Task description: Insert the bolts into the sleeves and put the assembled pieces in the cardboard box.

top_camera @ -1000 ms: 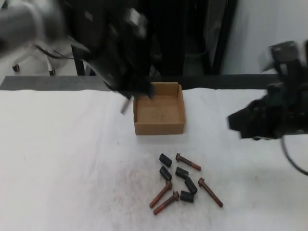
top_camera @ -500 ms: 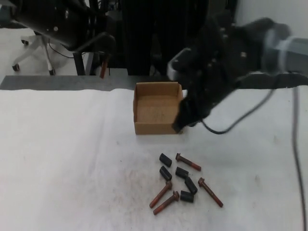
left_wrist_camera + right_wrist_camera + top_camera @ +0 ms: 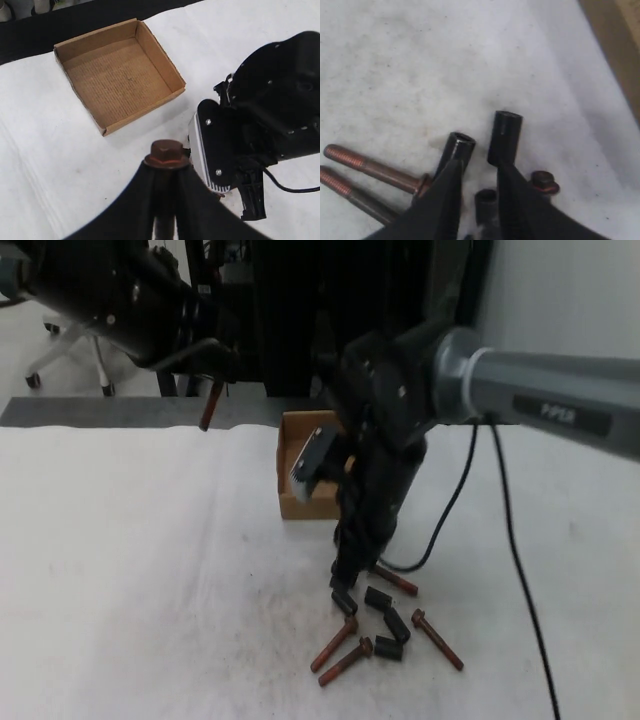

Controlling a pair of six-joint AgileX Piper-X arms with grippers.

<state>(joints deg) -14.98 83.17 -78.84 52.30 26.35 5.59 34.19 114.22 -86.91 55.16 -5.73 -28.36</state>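
My left gripper [image 3: 165,175] is shut on a rusty bolt [image 3: 166,152], head towards the camera, held high above the bench; the high view shows that bolt [image 3: 206,406] hanging at the back left. The cardboard box [image 3: 120,75] lies below it with nothing inside. My right gripper [image 3: 479,165] is open, low over the pile, its fingertips [image 3: 451,172] next to two black sleeves [image 3: 456,149] [image 3: 505,136], with a third sleeve [image 3: 487,204] between the fingers. In the high view that gripper [image 3: 341,575] touches down at the pile's far edge.
Loose bolts [image 3: 334,642] [image 3: 437,638] [image 3: 397,582] and sleeves [image 3: 378,597] [image 3: 397,624] lie scattered on the white cloth [image 3: 140,590] in front of the box [image 3: 300,502]. The right arm's cable [image 3: 505,520] trails across the cloth at the right.
The right arm swung in from the right side, passed the box and came down onto the pile. The left arm drew back from the box to the back left with its bolt.
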